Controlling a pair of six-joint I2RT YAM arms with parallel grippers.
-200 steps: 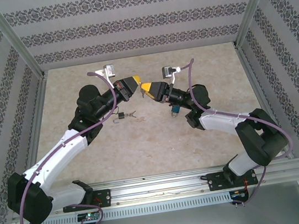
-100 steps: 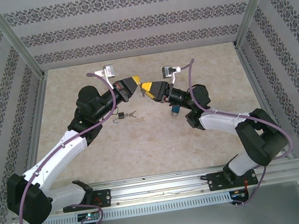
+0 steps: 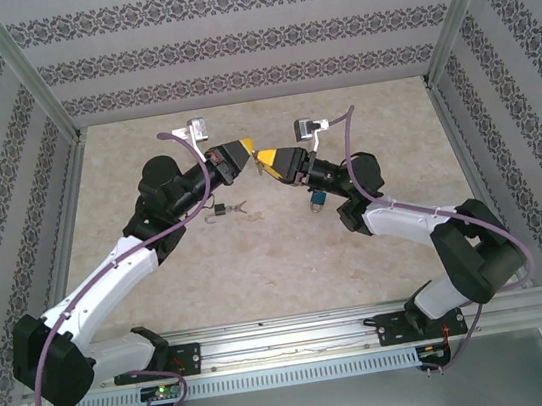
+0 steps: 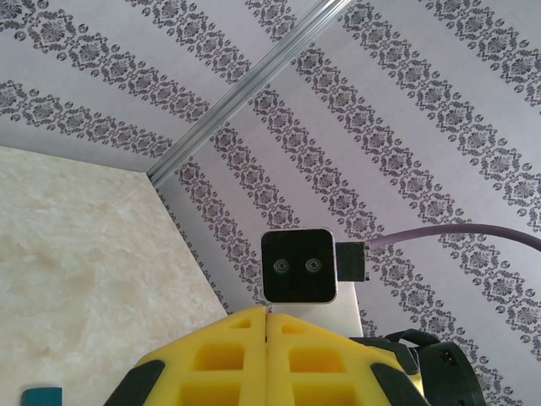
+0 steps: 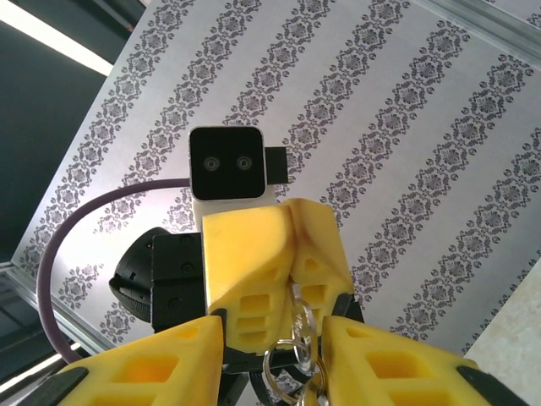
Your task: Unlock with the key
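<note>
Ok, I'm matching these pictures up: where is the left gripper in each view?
Top external: left gripper just left of centre, facing the right gripper.
Left wrist: left gripper at bottom centre, jaws shut.
Right wrist: left gripper in the centre, key ring at its tip.
Shared landmark: the striped wallpaper.

The table (image 3: 291, 271) has a pale, marbled beige top. Left of its middle lies a small dark padlock (image 3: 219, 210), with a thin metal piece (image 3: 240, 208) just beside it on the right, too small to identify. Further right sits a small blue object (image 3: 318, 199).
</note>
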